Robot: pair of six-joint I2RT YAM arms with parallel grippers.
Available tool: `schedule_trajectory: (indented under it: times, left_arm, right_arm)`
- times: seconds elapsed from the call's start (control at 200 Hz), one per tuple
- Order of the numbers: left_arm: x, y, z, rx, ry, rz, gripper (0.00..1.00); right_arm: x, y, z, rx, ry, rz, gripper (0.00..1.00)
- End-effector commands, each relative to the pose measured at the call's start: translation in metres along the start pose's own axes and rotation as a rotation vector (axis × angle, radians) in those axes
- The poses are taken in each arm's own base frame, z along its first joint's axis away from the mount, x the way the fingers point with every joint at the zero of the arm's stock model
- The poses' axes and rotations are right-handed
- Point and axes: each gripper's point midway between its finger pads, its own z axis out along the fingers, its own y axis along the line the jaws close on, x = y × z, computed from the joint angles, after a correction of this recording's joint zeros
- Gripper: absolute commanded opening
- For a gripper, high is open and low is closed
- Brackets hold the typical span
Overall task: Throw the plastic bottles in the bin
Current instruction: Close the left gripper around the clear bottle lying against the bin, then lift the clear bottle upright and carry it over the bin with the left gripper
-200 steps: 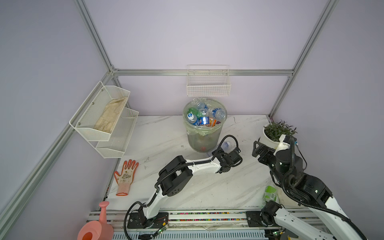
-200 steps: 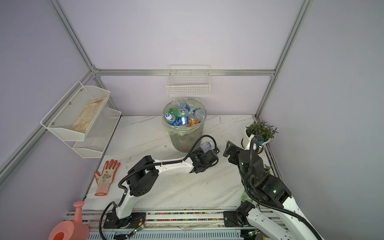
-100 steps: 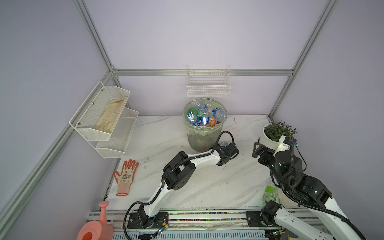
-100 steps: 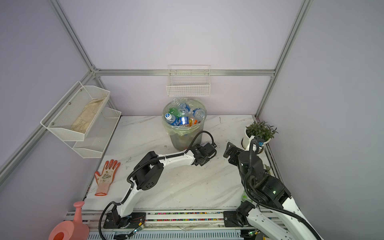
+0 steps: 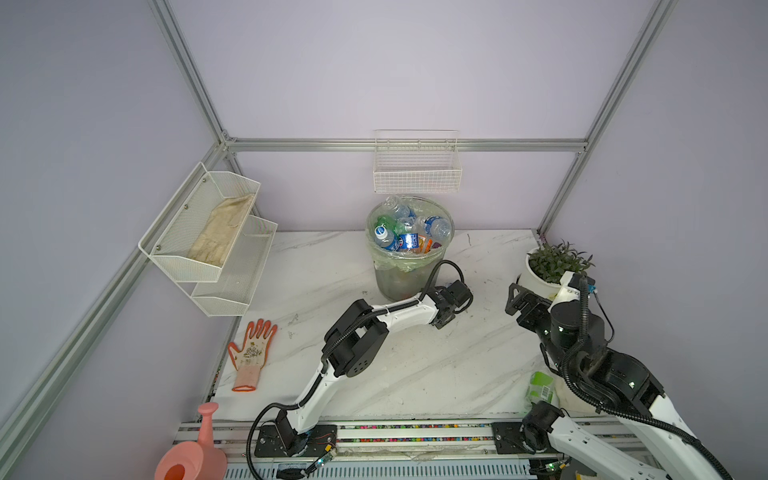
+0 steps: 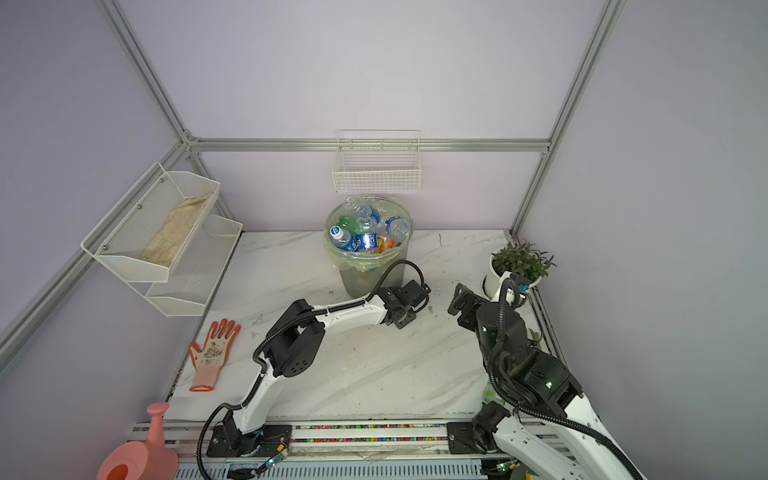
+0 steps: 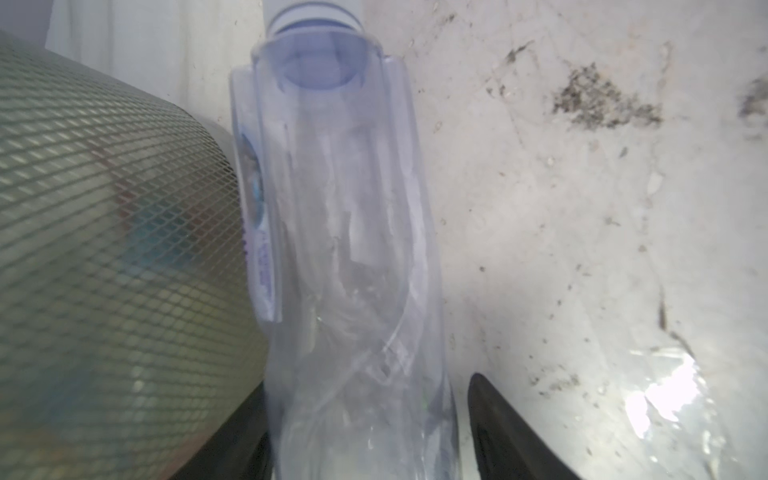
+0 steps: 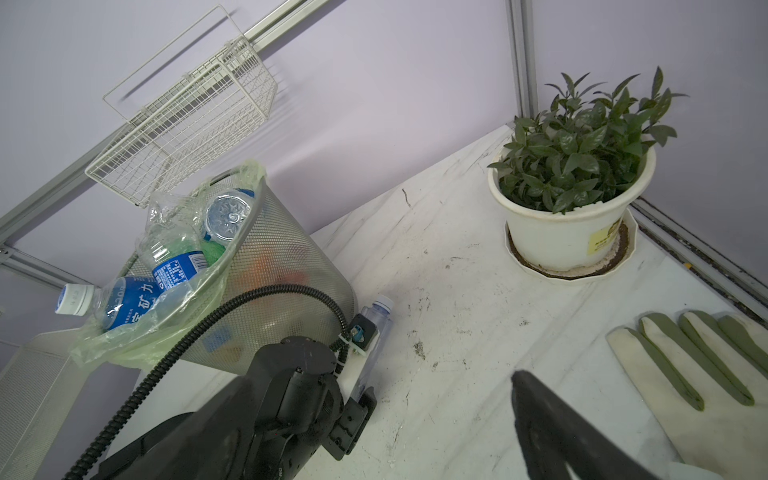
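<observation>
Gently shut the left tool (image 7: 368, 386), now apart around the small clear plastic bottle (image 7: 340, 208) just beside the round grey mesh bin (image 7: 104, 228).

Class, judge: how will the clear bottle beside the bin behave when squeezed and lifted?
Probably light: the clear bottle looks empty. Its creased wall may buckle under the left end effector. Round and lying down, it could roll.

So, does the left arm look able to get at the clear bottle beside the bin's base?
Probably yes: the clear bottle lies between the open fingers of the left gripper. The bin crowds one finger with its mesh wall, while the table leaves room beside the other.
</observation>
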Motion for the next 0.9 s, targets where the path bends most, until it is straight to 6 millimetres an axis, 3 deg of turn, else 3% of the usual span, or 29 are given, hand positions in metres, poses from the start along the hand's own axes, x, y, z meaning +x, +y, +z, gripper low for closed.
schedule_trajectory:
  times: [0.0,0.175,0.325,0.525,0.715,0.895]
  left_arm:
    - [-0.027,-0.002,-0.012,0.050,-0.056,-0.035,0.66]
    - [-0.026,-0.009,-0.017,0.060,-0.052,-0.028,0.53]
    - [-0.031,-0.007,-0.036,0.047,-0.079,-0.039,0.40]
    - [-0.037,0.005,-0.068,0.054,-0.131,-0.092,0.36]
    - [-0.055,0.012,-0.122,0.071,-0.254,-0.097,0.35]
    - [-0.080,0.025,-0.193,0.061,-0.417,-0.095,0.34]
  right_arm:
    - [-0.001,-0.006,-0.001,0.023,-0.008,0.012,0.97]
    - [-0.003,-0.008,-0.004,0.026,-0.017,0.019,0.97]
    - [-0.009,-0.013,-0.009,0.035,-0.036,0.029,0.97]
    - [-0.029,-0.025,-0.026,0.067,-0.100,0.057,0.97]
    - [-0.054,-0.046,-0.053,0.092,-0.195,0.118,0.97]
    - [-0.065,-0.063,-0.070,0.100,-0.252,0.176,0.97]
